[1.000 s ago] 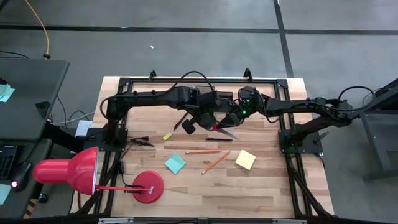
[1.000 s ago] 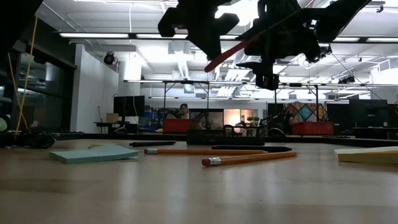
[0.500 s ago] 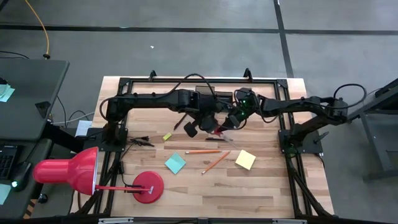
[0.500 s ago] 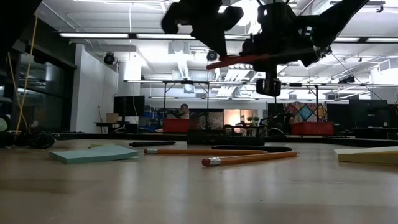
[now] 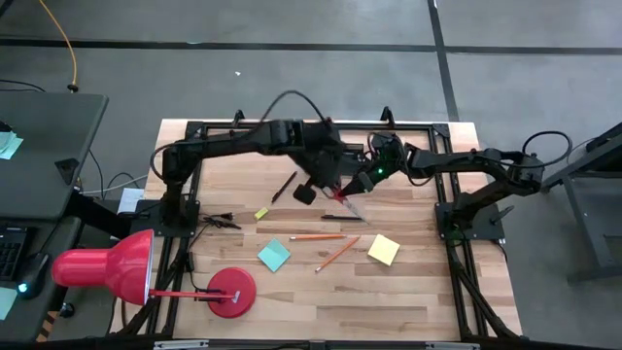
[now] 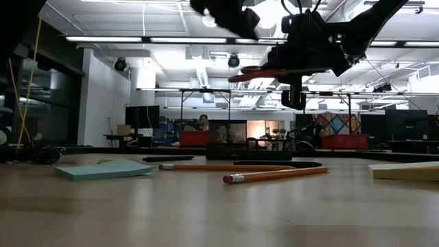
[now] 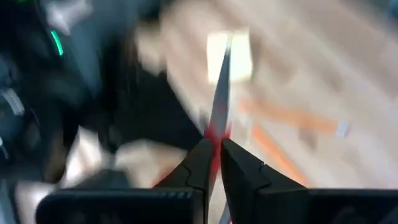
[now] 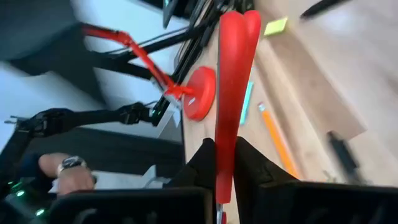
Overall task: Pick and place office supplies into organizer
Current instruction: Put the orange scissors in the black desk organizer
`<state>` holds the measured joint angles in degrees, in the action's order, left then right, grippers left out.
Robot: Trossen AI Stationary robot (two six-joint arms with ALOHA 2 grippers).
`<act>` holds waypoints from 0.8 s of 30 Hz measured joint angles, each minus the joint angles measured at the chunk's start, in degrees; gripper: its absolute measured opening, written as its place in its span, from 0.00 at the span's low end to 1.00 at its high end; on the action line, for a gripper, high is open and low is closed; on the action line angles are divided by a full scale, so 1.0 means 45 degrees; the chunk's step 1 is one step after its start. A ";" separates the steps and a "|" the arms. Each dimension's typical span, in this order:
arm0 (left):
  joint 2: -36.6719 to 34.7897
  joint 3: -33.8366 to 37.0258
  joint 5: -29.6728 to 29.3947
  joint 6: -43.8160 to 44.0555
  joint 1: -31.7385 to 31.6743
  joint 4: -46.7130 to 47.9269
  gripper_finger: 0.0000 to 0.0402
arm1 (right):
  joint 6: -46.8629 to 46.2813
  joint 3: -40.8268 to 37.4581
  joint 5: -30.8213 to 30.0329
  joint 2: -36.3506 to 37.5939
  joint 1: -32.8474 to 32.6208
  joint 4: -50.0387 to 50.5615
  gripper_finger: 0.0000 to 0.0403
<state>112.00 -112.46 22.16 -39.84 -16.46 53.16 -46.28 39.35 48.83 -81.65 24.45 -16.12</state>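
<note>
Scissors (image 8: 233,93) hang above the table centre, right gripper (image 8: 227,163) clamped on the red handles, left gripper (image 7: 214,163) barely parted near the handles; clear the left gripper fully before carrying

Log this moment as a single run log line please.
phase: handover | scissors: held above table | right gripper: shut on handles | left gripper: at handles | organizer: waiting

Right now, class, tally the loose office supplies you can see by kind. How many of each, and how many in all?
red-handled scissors: 1
orange pencils: 2
black pens: 2
sticky-note pads, one blue and one yellow: 2
tiny yellow block: 1
Total: 8
</note>
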 joint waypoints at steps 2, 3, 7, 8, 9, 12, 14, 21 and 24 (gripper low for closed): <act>-0.0140 0.0005 0.1271 0.0325 -0.0333 -0.0414 0.07 | 0.0076 0.0000 0.0016 0.0000 0.0279 0.0057 0.01; -0.0170 0.0005 0.1663 0.0553 -0.0361 -0.0908 0.06 | 0.0197 0.0000 0.0018 0.0000 0.0416 0.0121 0.01; -0.0245 0.0014 0.2733 0.1777 -0.0594 -0.2838 0.04 | 0.0484 0.0000 0.0108 0.0005 0.0872 0.0398 0.01; -0.0300 0.0089 0.2613 0.2088 -0.0599 -0.3418 0.03 | 0.0581 0.0000 0.0175 0.0005 0.0962 0.0501 0.01; -0.0351 0.0223 0.2411 0.2563 -0.0618 -0.3975 0.02 | 0.0639 0.0000 0.0171 0.0005 0.1054 0.0597 0.01; -0.0803 0.1353 0.1660 0.3845 -0.0610 -0.5652 0.00 | 0.0769 0.0002 0.0181 0.0007 0.1264 0.0670 0.01; -0.1353 0.2656 0.1306 0.4810 -0.0589 -0.7320 0.00 | 0.0824 0.0000 0.0176 0.0083 0.1398 0.0688 0.01; -0.4314 0.8535 0.0074 0.8380 -0.0696 -1.3828 0.02 | 0.1060 0.0010 -0.0436 0.0757 0.1762 0.0489 0.01; -0.5666 1.0211 -0.1035 0.8999 -0.0700 -1.4989 0.02 | 0.1281 0.0019 -0.0898 0.0928 0.1906 0.0215 0.01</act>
<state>86.50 -66.51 17.50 0.66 -19.61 -14.29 -40.52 39.44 44.79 -77.47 33.03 -15.15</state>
